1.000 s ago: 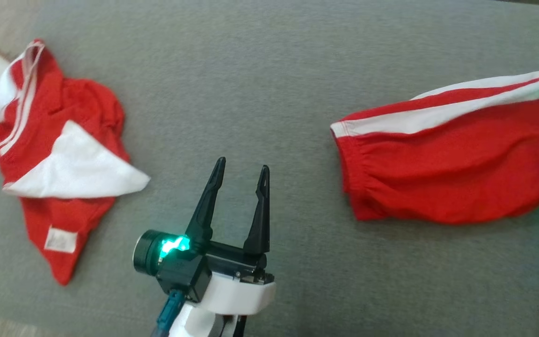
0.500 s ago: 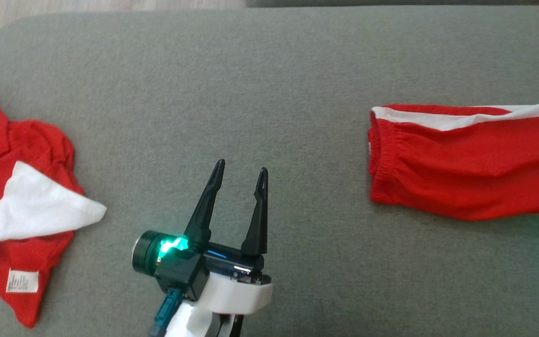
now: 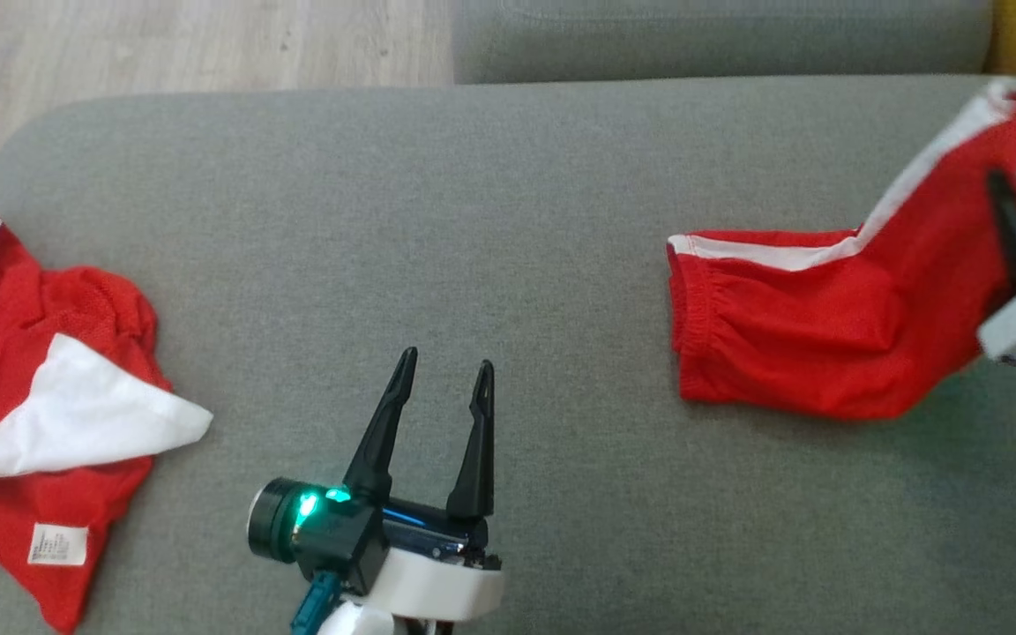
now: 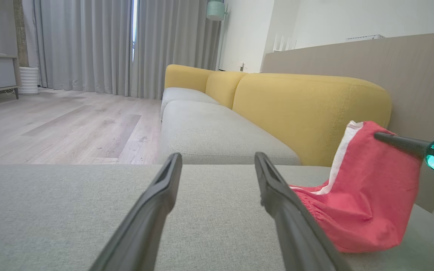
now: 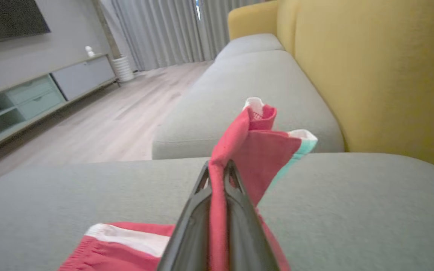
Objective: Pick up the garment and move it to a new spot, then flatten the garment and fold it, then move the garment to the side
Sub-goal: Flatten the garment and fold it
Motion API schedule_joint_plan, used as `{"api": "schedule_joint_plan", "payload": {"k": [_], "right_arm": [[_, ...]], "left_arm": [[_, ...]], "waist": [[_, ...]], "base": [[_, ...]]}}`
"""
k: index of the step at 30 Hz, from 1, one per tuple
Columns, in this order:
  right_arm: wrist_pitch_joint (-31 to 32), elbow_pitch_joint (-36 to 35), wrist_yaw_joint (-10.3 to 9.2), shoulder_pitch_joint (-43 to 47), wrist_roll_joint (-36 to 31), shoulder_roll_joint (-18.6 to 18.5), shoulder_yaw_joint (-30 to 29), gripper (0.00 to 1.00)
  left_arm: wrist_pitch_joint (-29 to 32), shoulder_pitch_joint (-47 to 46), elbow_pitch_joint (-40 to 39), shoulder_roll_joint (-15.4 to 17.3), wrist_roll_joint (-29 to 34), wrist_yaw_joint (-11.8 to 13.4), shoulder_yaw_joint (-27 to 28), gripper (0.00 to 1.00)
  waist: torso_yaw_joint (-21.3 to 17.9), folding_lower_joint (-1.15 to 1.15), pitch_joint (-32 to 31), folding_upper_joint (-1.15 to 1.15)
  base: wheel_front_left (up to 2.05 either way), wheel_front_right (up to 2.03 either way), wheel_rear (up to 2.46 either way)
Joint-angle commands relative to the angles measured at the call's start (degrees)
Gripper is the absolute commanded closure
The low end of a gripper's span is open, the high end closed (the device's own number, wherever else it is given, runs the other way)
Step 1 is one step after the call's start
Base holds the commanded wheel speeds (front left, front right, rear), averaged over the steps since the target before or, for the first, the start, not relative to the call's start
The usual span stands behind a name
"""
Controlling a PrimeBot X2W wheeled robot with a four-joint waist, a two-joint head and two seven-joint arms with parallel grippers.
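A: Right gripper (image 5: 217, 167) status?
B: Clamped on the red shorts (image 3: 808, 344), cloth pinched between both fingers. Gripped at the end opposite the gathered waistband, close to the white side stripe.
A: Shorts position?
B: Right side of the grey cushion (image 3: 473, 220). Held end raised off the surface, waistband end resting on the cushion, fabric sloping up between.
A: Left gripper (image 3: 444, 360)?
B: Spread wide, nothing between the fingers. Hovering over the near-middle of the cushion, well apart from the shorts.
A: Anything else on the cushion?
B: Second red-and-white garment (image 3: 49, 414), crumpled at the far left, white label showing near its lower tip. Well apart from both grippers.
A: Surroundings?
B: Yellow backrest (image 4: 307, 109) behind the shorts in the left wrist view. Wood floor (image 3: 164, 44) beyond the cushion's far left corner.
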Motion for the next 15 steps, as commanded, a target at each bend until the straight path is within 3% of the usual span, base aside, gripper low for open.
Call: {"api": "schedule_joint_plan", "payload": {"k": [1,11,13,14,15], "right_arm": [[-0.42,-2.91,0.39,0.03,-0.76,-0.28,0.49,1.0],[3.65,-12.05,0.39,5.07,-4.39,11.34,2.5,0.97],[4.03,-12.11,0.39,6.38,-5.17,13.98,2.78,0.48],[4.06,-12.28,0.39,7.0,-5.31,15.09,2.67,0.0],[3.82,-12.59,0.39,7.55,-5.52,15.9,2.42,0.0]], "left_arm": [[-0.29,-0.46,-1.7,-0.32,-0.33,-0.07,1.94,0.0],[-0.29,0.49,-2.23,-0.32,-0.95,-0.16,2.01,0.0],[-0.29,0.37,-2.21,-0.32,-1.16,-0.2,1.73,0.0],[-0.29,0.25,-2.24,-0.32,-1.28,-0.17,1.57,0.0],[-0.29,0.12,-2.32,-0.32,-1.38,-0.09,1.46,0.0]], "waist": [[0.54,0.01,-0.79,0.0],[3.05,0.01,-1.0,0.0],[3.51,0.01,-0.82,0.0],[3.71,0.01,-0.72,0.0],[3.85,0.01,-0.68,0.0]], "base": [[0.0,0.0,0.0],[0.0,0.0,0.0],[0.0,0.0,0.0],[0.0,0.0,0.0],[0.0,0.0,0.0]]}}
